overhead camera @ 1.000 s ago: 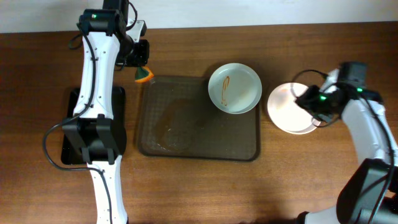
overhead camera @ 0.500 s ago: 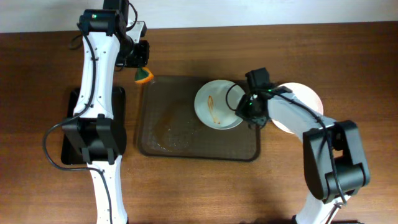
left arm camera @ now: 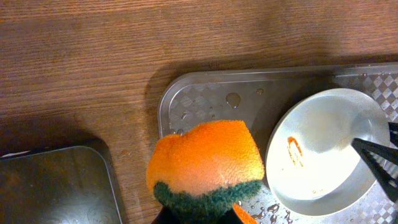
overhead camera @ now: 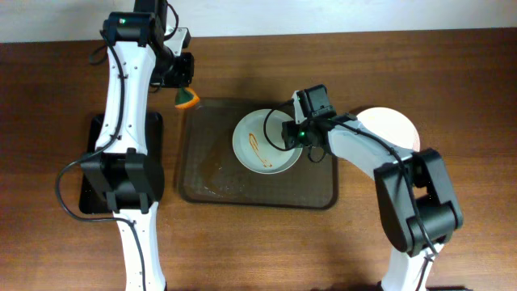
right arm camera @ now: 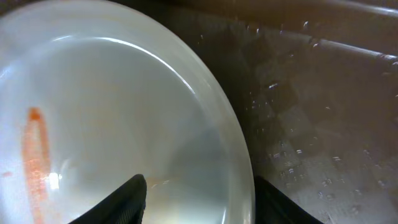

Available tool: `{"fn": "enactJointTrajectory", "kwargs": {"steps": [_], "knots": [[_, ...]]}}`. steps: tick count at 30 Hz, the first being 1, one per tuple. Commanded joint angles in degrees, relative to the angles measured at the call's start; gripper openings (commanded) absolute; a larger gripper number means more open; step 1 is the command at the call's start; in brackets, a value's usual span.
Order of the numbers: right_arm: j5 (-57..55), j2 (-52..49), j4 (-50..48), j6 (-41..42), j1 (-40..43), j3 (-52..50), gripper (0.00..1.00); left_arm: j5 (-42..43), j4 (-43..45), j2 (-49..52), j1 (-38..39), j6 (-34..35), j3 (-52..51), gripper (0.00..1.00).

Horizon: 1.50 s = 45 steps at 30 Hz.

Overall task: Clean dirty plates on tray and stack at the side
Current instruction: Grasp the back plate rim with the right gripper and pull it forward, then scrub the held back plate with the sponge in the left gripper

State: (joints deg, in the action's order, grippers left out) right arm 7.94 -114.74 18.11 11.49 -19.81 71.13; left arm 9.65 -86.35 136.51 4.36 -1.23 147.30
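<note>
Straddling dirty plate rim, right claw.

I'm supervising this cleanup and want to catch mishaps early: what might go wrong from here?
1. The right gripper straddles the rim of the pale green plate with its jaws apart, not clamping it. On the wet tray, the plate may slide once wiping starts.
2. The sponge in the left gripper hangs near the tray's corner, away from the sauce streak. A short stroke could miss it.
</note>
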Motion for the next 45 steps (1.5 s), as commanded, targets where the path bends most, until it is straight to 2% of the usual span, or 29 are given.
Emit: {"fn": "enactJointTrajectory", "kwargs": {"steps": [1,2,3,5,7,9,11,13,14,16,21,24,27,30,31,33,35,37,39,41,43,45], "knots": [[0.4,-4.7,-3.5,-1.6,-0.4,0.7,0.49,0.0,-0.9,2.4,0.0,0.6,-0.2,0.0],[0.4,-4.7,-3.3,0.3,-0.5,0.7,0.18,0.0,-1.0,3.1,0.0,0.6,-0.2,0.0],[0.4,-4.6,-2.9,3.4,-0.5,0.7,0.04,0.0,-1.1,3.3,0.0,0.6,-0.2,0.0],[0.4,-4.6,-0.5,10.5,-0.4,0.8,0.04,0.0,-1.6,3.3,0.1,0.5,-0.2,0.0],[0.4,-4.6,6.8,26.8,-0.5,1.3,0.04,0.0,-2.0,3.4,1.0,0.5,-0.4,0.0],[0.4,-4.6,10.4,35.4,-1.7,1.3,0.04,0.0,-1.2,3.4,2.2,0.5,-2.1,0.0],[0.5,-4.6,11.7,38.6,-3.9,1.3,0.04,0.0,1.0,3.4,3.8,0.5,-6.0,0.0],[2.5,-4.6,11.4,36.5,-5.7,1.3,0.04,0.7,4.7,3.4,5.9,-1.0,-11.3,0.0],[5.6,-4.6,10.9,31.3,-5.8,1.3,0.04,3.0,7.2,3.4,6.9,-4.0,-13.5,0.0],[6.3,-4.6,11.1,30.3,-5.2,1.3,0.04,5.6,12.1,3.4,8.7,-8.5,-17.3,0.0],[6.8,-4.6,10.8,25.5,-3.2,1.3,0.04,5.4,25.1,3.5,11.1,-10.3,-30.2,0.0],[6.8,-4.6,10.4,24.9,-3.0,1.3,0.04,5.4,24.7,3.5,11.1,-10.3,-34.0,0.0],[6.4,-4.6,10.0,24.9,-2.9,1.3,0.04,5.6,18.4,3.5,11.1,-10.4,-34.9,0.0],[6.4,-4.6,9.9,24.9,-2.9,1.3,0.04,5.7,10.7,3.5,11.3,-16.4,-34.9,0.0],[6.4,-4.6,9.7,24.9,-2.9,1.3,0.04,6.1,10.2,3.5,11.6,-16.5,-34.9,0.0],[6.4,-4.6,9.6,24.9,-2.9,1.3,0.04,11.5,10.3,3.5,12.6,-21.4,-34.9,0.0],[6.4,-4.6,9.6,24.7,-2.9,1.3,0.04,11.1,12.3,3.5,13.3,-21.3,-34.9,0.0],[6.4,-4.6,9.6,24.7,-2.9,1.3,0.04,5.2,17.3,3.5,13.4,-11.5,-35.1,0.0],[6.4,-4.6,9.5,24.7,-2.9,1.3,0.04,-7.8,24.1,3.5,13.4,4.0,-35.8,0.0],[6.4,-4.6,9.6,24.7,-2.9,1.3,0.04,-15.7,26.8,3.5,13.4,11.4,-36.3,0.0],[6.1,-4.6,9.6,24.7,-2.9,1.3,0.04,-23.6,23.4,3.5,13.4,19.4,-36.3,0.0],[5.8,-4.6,9.5,24.7,-2.9,1.3,0.04,-23.7,18.1,3.5,13.4,20.1,-36.3,0.0]]}}
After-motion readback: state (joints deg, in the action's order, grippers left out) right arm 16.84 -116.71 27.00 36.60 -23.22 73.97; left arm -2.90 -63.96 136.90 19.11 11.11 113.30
